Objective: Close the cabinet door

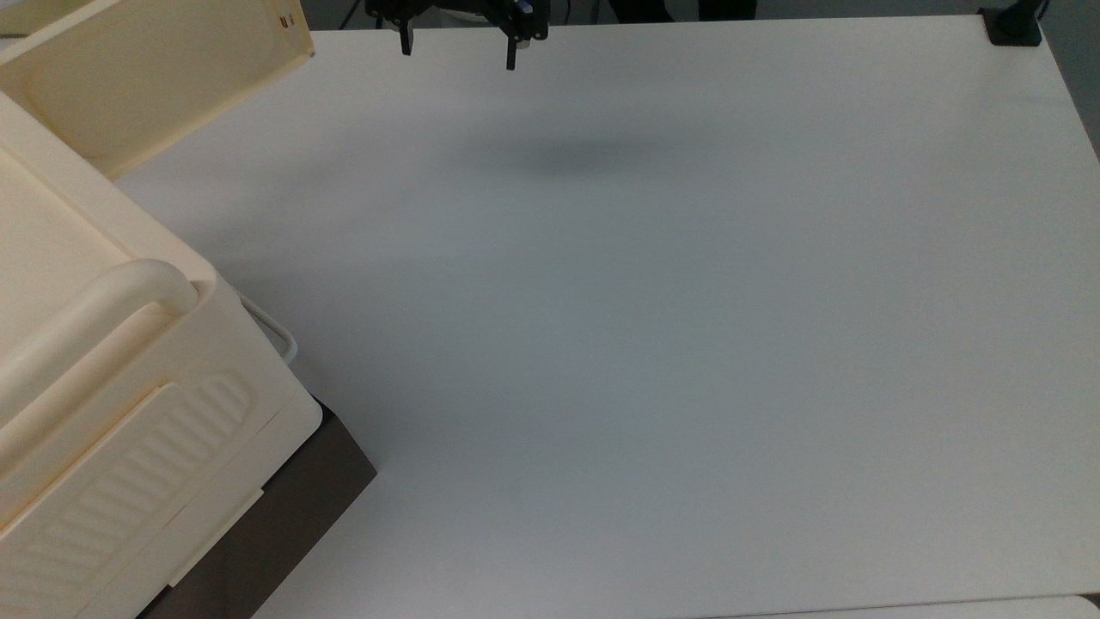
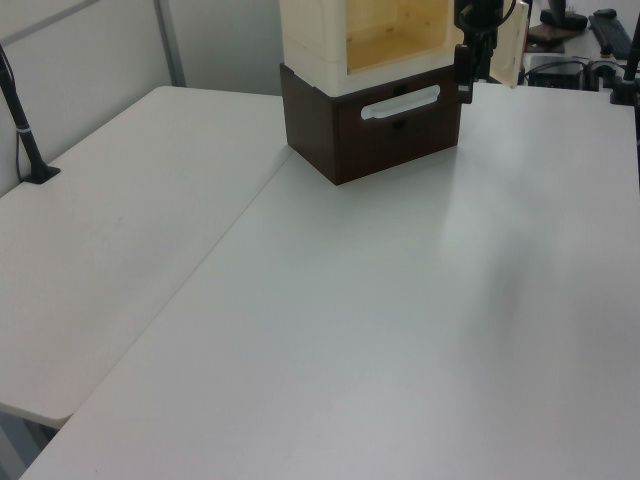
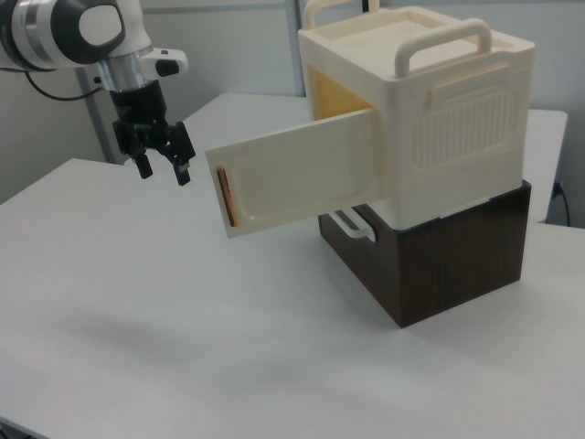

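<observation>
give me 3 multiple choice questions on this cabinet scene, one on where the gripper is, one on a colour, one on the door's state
1. In the right view, where is the gripper?
A. left of the cabinet door's free edge, apart from it
B. inside the cabinet
C. on the bar handle

2. What colour is the base under the cabinet?
A. blue
B. dark brown
C. green

3. What state is the cabinet door in?
A. shut flush
C. swung open
B. lying flat on the table

Answers:
1 A, a gap shows between fingers and door.
2 B, the lower block is dark brown.
3 C, the panel stands out from the front and the yellow inside shows.
</observation>
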